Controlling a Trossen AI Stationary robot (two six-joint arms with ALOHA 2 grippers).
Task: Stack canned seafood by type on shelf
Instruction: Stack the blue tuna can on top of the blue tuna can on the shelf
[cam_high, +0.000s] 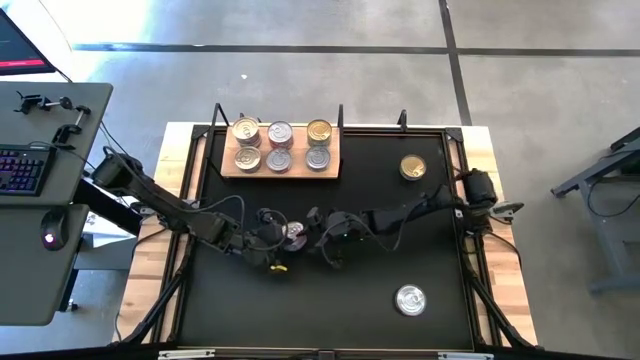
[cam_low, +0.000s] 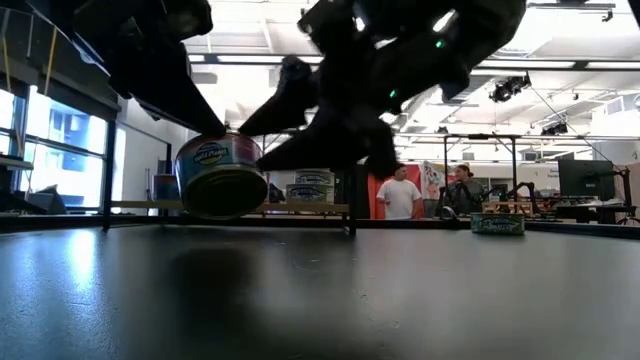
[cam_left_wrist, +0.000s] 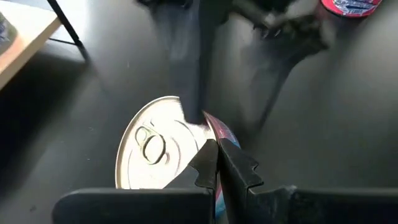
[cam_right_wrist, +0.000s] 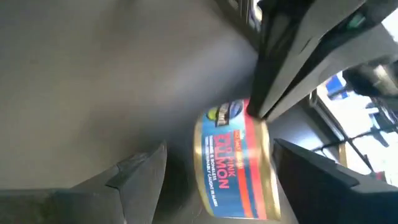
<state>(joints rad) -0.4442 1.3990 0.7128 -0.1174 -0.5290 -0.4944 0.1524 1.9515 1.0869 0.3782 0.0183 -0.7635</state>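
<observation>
Left gripper (cam_left_wrist: 217, 163) fingers pinched tight on the rim of a tilted salmon can (cam_right_wrist: 239, 163) mid-counter (cam_high: 330, 300) — right gripper (cam_right_wrist: 217, 168) fingers spread wide either side of it, not touching.

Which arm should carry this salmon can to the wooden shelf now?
Left, probably. Its end effector is shut on the can's rim, lifting it tilted off the table. The right end effector stands open beside it. The shelf lies straight ahead.
</observation>
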